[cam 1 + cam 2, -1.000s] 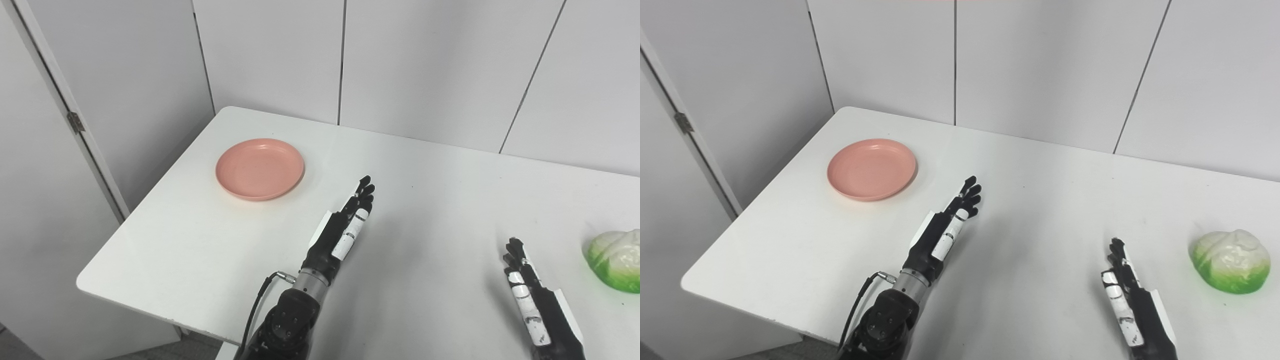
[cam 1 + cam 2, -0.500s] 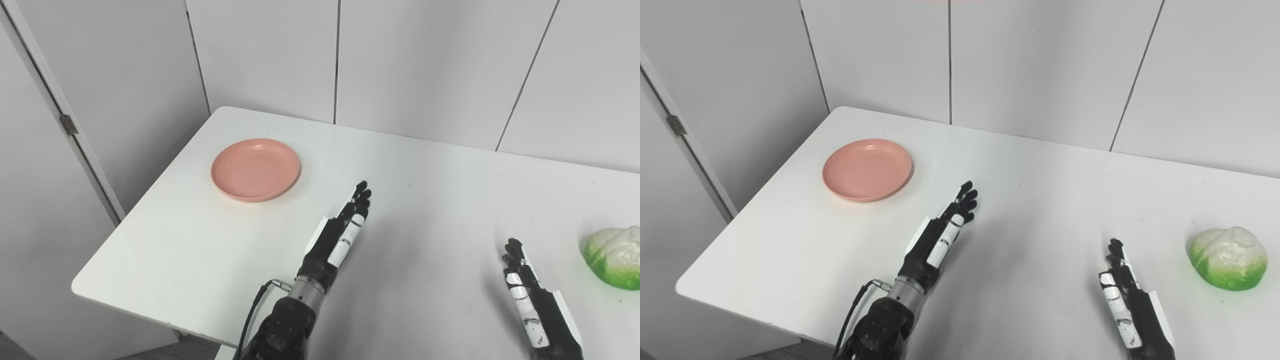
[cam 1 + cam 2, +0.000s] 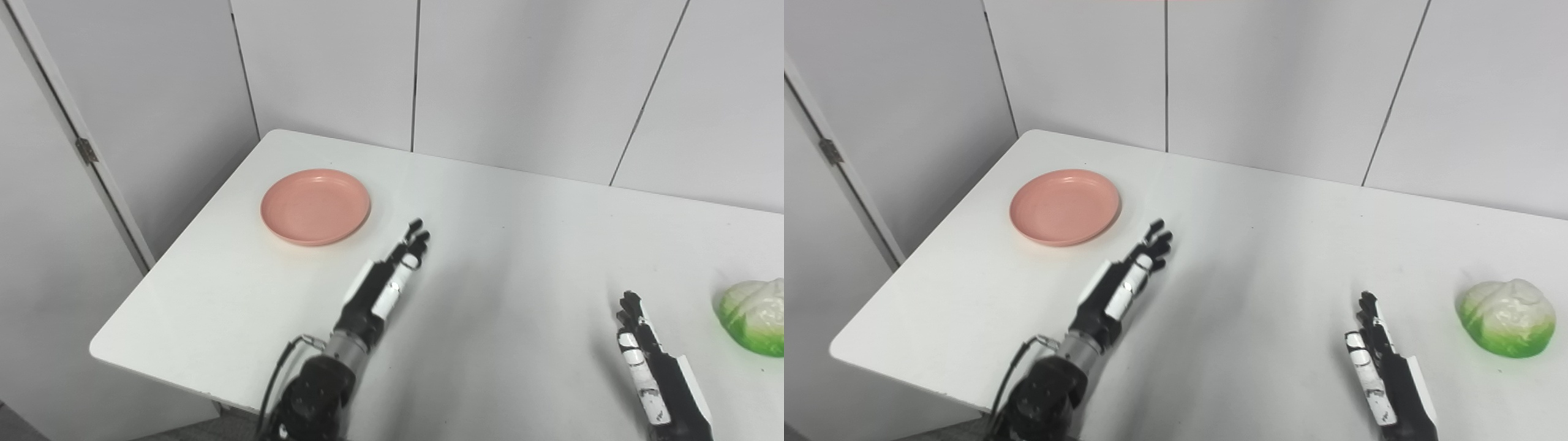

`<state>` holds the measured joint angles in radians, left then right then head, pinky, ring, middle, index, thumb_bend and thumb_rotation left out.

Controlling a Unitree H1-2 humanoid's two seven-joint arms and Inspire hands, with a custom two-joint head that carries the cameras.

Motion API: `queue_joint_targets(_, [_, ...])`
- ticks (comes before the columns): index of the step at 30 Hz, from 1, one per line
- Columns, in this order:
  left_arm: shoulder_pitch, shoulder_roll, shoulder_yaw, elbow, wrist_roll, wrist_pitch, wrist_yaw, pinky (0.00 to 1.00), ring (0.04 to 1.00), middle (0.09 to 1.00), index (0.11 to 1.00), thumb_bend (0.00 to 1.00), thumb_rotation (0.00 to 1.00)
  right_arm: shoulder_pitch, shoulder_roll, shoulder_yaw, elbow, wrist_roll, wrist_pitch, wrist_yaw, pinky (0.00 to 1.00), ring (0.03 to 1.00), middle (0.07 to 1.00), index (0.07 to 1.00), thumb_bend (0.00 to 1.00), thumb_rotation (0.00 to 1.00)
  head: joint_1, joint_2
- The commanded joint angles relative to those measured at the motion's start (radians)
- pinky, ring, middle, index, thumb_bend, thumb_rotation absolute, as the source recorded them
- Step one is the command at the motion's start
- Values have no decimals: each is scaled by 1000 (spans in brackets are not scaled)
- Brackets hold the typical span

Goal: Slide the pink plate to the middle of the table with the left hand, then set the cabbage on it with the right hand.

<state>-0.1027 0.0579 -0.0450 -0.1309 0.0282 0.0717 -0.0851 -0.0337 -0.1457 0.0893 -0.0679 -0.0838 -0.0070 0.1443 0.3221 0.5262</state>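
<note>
Nothing done: my left robot hand (image 3: 392, 275), spread, nears the plate (image 3: 315, 206) by the table's (image 3: 490, 245) left edge; cabbage (image 3: 1507, 318) untouched.

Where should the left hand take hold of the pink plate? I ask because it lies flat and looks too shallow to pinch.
Probably the pink plate is best caught at its far-left rim, fingers hooked over the raised lip. It lies flat on the table, so the open left hand could drag it rightward toward the middle.

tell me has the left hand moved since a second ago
Yes. The left hand has swung left, toward the plate, which has stayed put on the table.
</note>
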Motion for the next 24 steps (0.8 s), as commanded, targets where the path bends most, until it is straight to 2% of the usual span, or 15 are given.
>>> queue_joint_targets(1, [-80,21,11,-37,-21,13,-16,869,886,905,907,469,1000,-12,4,-1,-6,10,-17,0,1000,1000,1000,1000,311,1000,4,1])
queue_joint_targets(5, [-141,46,54,-57,-80,79,-24,886,875,890,885,502,1000,-15,8,-4,-3,17,-10,1,1000,1000,1000,1000,300,1000,9,5])
queue_joint_targets(10, [-204,75,132,-111,-156,158,-17,876,862,868,859,489,1000,-16,7,-3,-1,16,-12,0,1000,1000,1000,1000,285,1000,10,6])
queue_joint_targets(17, [-249,109,230,-145,-206,210,22,832,832,832,829,461,1000,-16,3,1,-1,4,-17,-1,1000,1000,1000,1000,297,1000,11,4])
queue_joint_targets(21, [-288,159,311,-69,-266,201,28,782,800,807,805,459,996,-19,7,-4,10,14,-24,1,1000,1000,1000,1000,303,1000,9,-5])
queue_joint_targets(24, [-311,193,357,11,-304,177,18,790,805,807,804,464,998,-19,6,-4,19,12,-31,-1,1000,1000,1000,1000,298,1000,6,-10])
